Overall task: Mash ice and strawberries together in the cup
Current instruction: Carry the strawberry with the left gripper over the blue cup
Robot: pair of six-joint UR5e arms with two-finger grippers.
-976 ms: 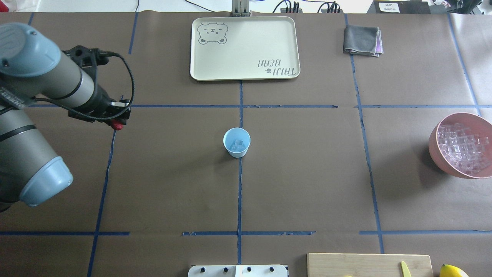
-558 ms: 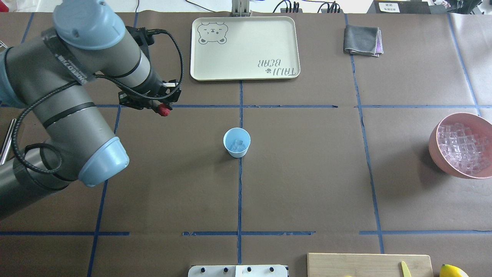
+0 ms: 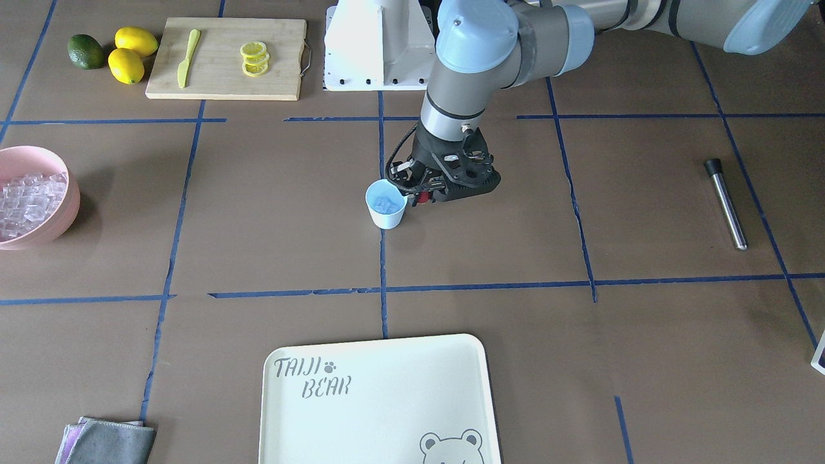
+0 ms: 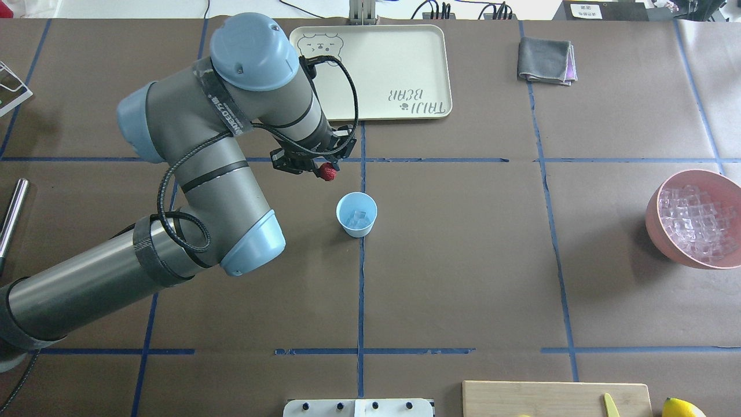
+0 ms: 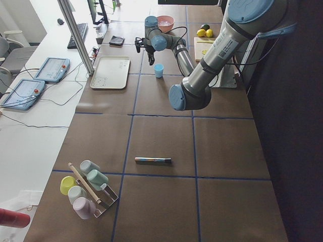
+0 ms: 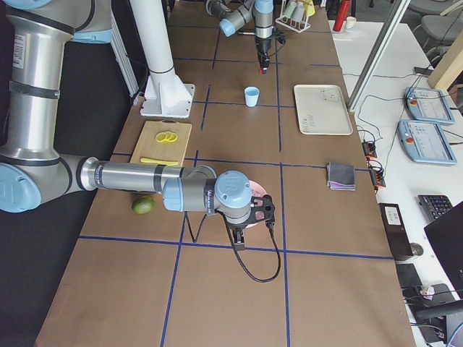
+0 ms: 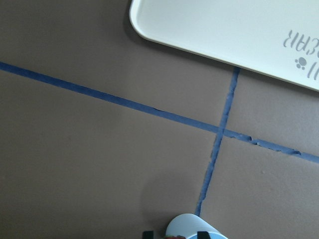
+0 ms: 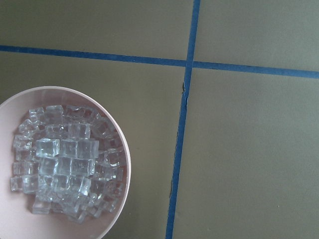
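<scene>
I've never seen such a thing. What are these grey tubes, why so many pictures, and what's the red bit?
They are two robot arms at a table. The pictures show one moment from cameras above, opposite, at both table ends and on each wrist. The left hand holds a strawberry near the cup, which has ice in it. The right arm hangs beside a pink bowl of more ice. Also there: a tray, a cloth, a cutting board, a metal rod.

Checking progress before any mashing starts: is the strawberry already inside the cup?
No, the strawberry is held in the left gripper, off to the side of the cup, which contains only ice.
</scene>
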